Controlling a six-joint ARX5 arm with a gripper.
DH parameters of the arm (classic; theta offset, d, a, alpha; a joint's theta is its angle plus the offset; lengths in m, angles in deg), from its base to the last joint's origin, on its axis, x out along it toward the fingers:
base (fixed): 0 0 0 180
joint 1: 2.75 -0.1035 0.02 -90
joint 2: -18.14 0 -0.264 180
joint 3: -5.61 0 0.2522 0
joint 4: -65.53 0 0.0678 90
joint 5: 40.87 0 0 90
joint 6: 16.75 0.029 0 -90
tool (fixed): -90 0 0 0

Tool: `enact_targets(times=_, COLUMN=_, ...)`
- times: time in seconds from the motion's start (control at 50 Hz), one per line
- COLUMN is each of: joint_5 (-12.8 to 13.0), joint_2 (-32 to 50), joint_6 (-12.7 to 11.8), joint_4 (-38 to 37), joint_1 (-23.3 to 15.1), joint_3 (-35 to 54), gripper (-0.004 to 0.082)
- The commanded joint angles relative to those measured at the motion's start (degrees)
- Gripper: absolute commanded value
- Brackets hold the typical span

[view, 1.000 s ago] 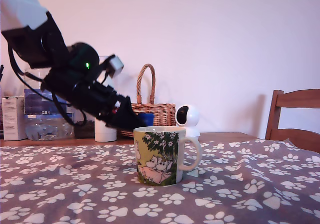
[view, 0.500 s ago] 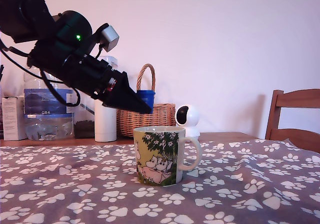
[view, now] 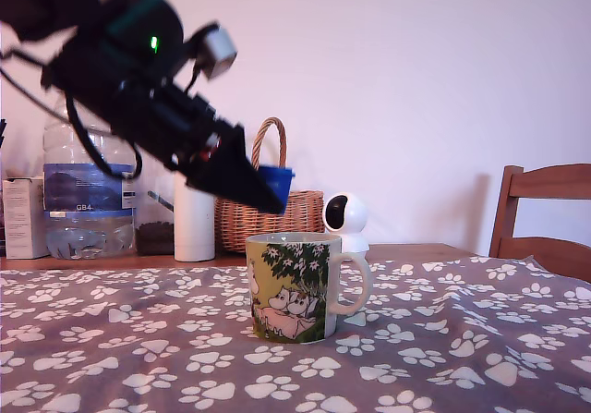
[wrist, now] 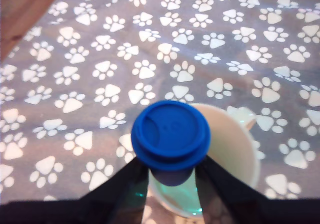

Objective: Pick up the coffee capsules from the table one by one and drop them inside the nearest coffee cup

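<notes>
One blue capsule [view: 274, 178] is up in the air, pinched between the black fingers of the gripper [view: 266, 189], which reaches in from the exterior view's left and hangs above the cream mug [view: 297, 286]. From the wrist the capsule [wrist: 170, 134] sits over the left part of the mug's mouth [wrist: 235, 149], not quite over its middle, so this looks like the carry-to-drop step. Next, by my reckoning, comes a small nudge toward the centre of the opening, then spreading the fingers to let the capsule fall in. The mug stands on the paw-print cloth of the table [view: 462, 358]. Behind it sit a white bottle [view: 194, 219], a wicker basket [view: 277, 205] and a small white camera [view: 347, 217], with a wooden chair [view: 545, 214] at the far right.
</notes>
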Motion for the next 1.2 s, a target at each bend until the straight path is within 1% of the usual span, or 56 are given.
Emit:
enact_targets(times=0.0, joint_5=1.0, joint_2=0.3, joint_6=0.3, joint_4=0.8, joint_1=0.7, joint_3=0.7, gripper=0.0019)
enact_targets(times=0.06, joint_5=1.9, joint_2=0.4, joint_6=0.3, joint_4=1.7, joint_1=1.5, joint_3=0.3, gripper=0.0019)
enact_targets(times=0.08, joint_5=2.7, joint_2=0.4, joint_6=0.3, joint_4=2.2, joint_1=1.7, joint_3=0.2, gripper=0.0019)
enact_targets(times=0.2, joint_5=5.7, joint_2=0.4, joint_6=0.7, joint_4=6.0, joint_1=3.1, joint_3=-1.8, gripper=0.0019)
enact_targets(times=0.26, joint_5=6.6, joint_2=0.4, joint_6=1.0, joint_4=7.6, joint_1=3.8, joint_3=-2.9, gripper=0.0019)
enact_targets(times=0.28, joint_5=7.0, joint_2=0.4, joint_6=1.6, joint_4=8.1, joint_1=3.9, joint_3=-3.2, gripper=0.0019)
enact_targets(times=0.4, joint_5=8.6, joint_2=0.4, joint_6=2.1, joint_4=11.2, joint_1=4.7, joint_3=-5.0, gripper=0.0019)
enact_targets(times=0.72, joint_5=11.5, joint_2=0.3, joint_6=3.3, joint_4=15.4, joint_1=5.4, joint_3=-7.2, gripper=0.0019)
enact_targets(times=0.8, joint_5=11.7, joint_2=-0.1, joint_6=3.3, joint_4=15.7, joint_1=5.4, joint_3=-7.8, gripper=0.0019)
enact_targets(times=0.92, joint_5=12.0, joint_2=-1.4, joint_6=3.3, joint_4=16.9, joint_1=5.7, joint_3=-9.0, gripper=0.0019)
enact_targets(times=1.18, joint_5=14.3, joint_2=-5.3, joint_6=4.0, joint_4=20.6, joint_1=7.2, joint_3=-13.0, gripper=0.0019)
